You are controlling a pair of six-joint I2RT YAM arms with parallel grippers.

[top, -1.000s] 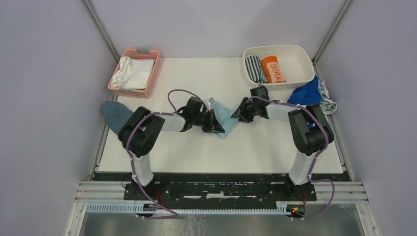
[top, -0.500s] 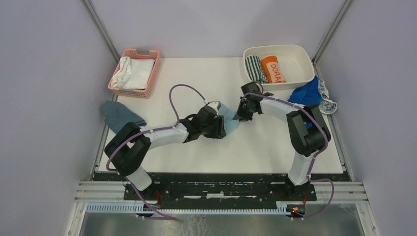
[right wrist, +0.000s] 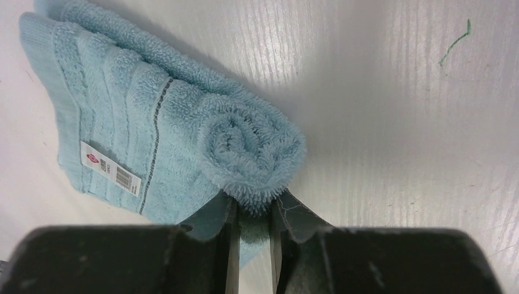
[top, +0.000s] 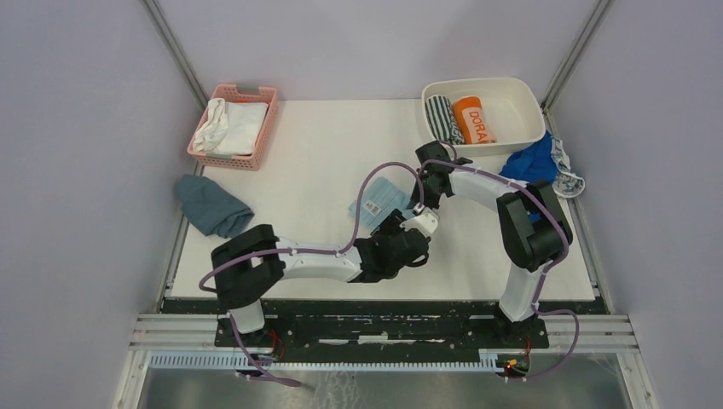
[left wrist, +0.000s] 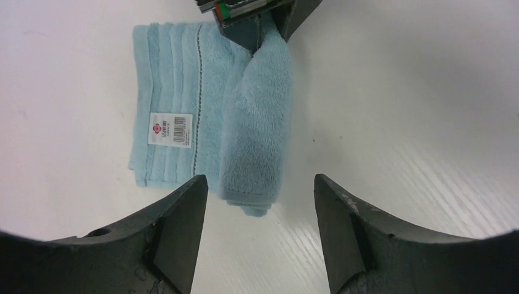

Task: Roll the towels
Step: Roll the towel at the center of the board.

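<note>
Pinching the spiral end of the half-rolled light blue towel (right wrist: 171,116) (label (right wrist: 111,169) up) is the right gripper (right wrist: 253,214); left gripper (left wrist: 260,184) splayed.

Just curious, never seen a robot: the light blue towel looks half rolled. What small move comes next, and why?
Probably the open left tool closes on the roll's free end, to help turn it. The right tool pinches the other end of the towel, and the labelled part lies flat.

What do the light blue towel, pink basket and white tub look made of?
Light blue towel: terry cloth, likely cotton; fuzzy looped pile, matte. Pink basket: moulded plastic, judging by its lattice walls. White tub: smooth plastic, probably; slight sheen.
</note>
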